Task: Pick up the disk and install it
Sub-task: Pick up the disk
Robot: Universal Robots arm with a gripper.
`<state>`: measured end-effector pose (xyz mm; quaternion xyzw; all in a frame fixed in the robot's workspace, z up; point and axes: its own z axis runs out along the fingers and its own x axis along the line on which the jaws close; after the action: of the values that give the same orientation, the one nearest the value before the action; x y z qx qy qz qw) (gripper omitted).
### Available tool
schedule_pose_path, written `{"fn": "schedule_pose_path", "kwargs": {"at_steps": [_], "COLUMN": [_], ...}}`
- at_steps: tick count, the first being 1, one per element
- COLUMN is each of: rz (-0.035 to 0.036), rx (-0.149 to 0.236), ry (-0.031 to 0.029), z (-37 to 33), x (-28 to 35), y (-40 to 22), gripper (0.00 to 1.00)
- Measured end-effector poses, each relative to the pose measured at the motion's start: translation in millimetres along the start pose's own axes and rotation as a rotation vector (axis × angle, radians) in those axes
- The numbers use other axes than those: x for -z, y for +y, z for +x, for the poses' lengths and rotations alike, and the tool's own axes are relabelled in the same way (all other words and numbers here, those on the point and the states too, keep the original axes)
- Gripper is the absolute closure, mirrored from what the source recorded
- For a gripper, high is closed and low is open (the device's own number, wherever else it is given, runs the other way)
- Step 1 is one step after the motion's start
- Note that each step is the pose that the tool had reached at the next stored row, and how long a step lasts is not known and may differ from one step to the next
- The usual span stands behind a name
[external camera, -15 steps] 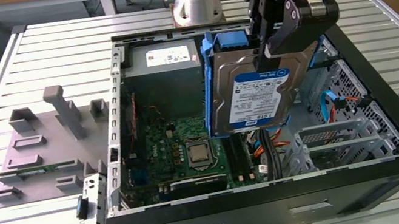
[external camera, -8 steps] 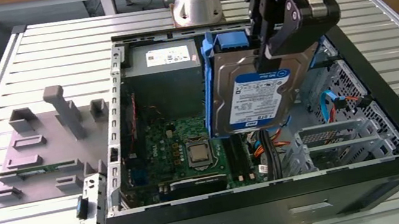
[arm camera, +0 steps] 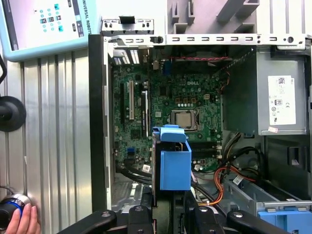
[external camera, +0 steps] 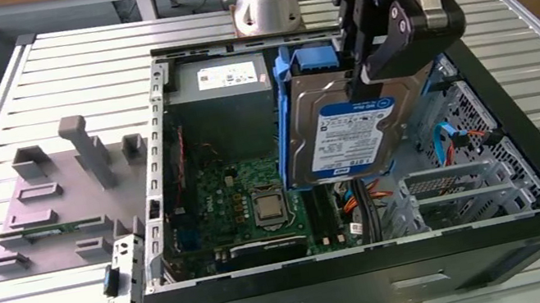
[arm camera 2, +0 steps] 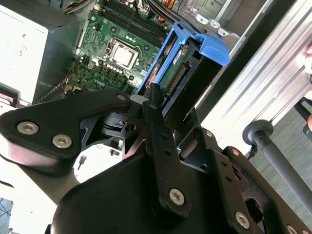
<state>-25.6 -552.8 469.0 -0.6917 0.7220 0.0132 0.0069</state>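
The claw [arm camera 2: 160, 106] clamps the disk [arm camera 2: 178, 73] (blue-framed) — green motherboard [arm camera 2: 112, 53] lies beyond it.

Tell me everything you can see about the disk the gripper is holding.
The disk is a flat rectangular drive with a silver-grey metal face and a white and blue label. It sits in a blue plastic carrier frame that runs along its edges. The gripper is clamped on its upper end, holding it tilted above the open computer case, beside the motherboard. In the second wrist view a connector edge seems to face the gripper. It appears to touch nothing else.
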Motion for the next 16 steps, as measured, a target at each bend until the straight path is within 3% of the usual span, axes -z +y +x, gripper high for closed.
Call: {"fn": "schedule_pose_path", "kwargs": {"at_steps": [16], "rz": [0.0], "rx": [0.0], "ry": [0.0], "z": [13.8], "x": [0.2], "y": [-1.2], "gripper": [0.65]}}
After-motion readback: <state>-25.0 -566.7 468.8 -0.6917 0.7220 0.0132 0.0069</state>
